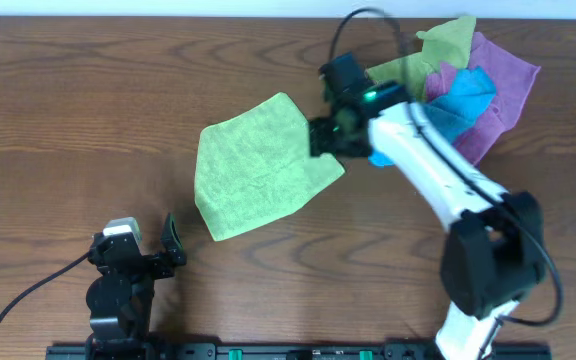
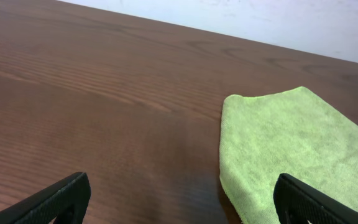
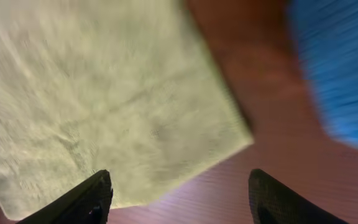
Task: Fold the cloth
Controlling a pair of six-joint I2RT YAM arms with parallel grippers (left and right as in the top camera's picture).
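A light green cloth [image 1: 258, 165] lies flat on the brown wooden table, spread out unfolded in a rough square at the middle. My right gripper [image 1: 330, 135] hangs open and empty above the cloth's right corner; the right wrist view shows the cloth [image 3: 104, 93] filling the left and the bare table between the open fingers [image 3: 179, 202]. My left gripper [image 1: 153, 245] is open and empty at the front left, apart from the cloth. In the left wrist view the cloth [image 2: 291, 149] lies ahead to the right, with its near edge between the fingers [image 2: 179, 199].
A pile of other cloths [image 1: 468, 85], green, purple and blue, lies at the back right. A blue cloth [image 3: 340, 68] from it shows at the right of the right wrist view. Bare wooden table [image 1: 78, 120] stretches to the left.
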